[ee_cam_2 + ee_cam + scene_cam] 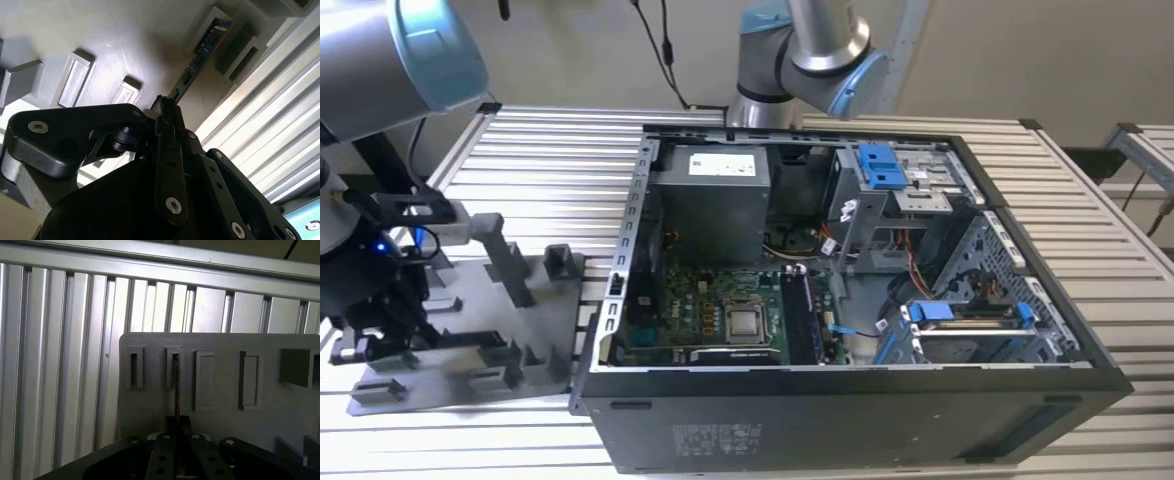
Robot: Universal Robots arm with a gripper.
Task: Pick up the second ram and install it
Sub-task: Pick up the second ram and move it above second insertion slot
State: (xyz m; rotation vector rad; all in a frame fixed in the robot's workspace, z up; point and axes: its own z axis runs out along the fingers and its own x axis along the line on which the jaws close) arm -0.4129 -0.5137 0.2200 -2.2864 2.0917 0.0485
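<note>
The second ram (196, 59) is a slim dark stick seen edge-on, its far end sitting in a grey slot block (206, 31) on the fixture plate. In the first wrist view the ram (176, 385) runs as a thin line from a slot down to the fingers. My gripper (164, 104) is shut on the ram's near end, with black fingers (184, 426) pressed on both of its faces. In the exterior view the gripper (368, 345) hangs low over the grey fixture plate (460, 345) at the exterior view's left.
An open computer case (854, 300) lies to the exterior view's right of the plate, with the motherboard (720, 310) and long black slots (807, 318) inside. Upright grey fixture blocks (500, 255) stand on the plate. Another arm's base (781, 60) stands behind the case. The table (547, 150) is ribbed metal.
</note>
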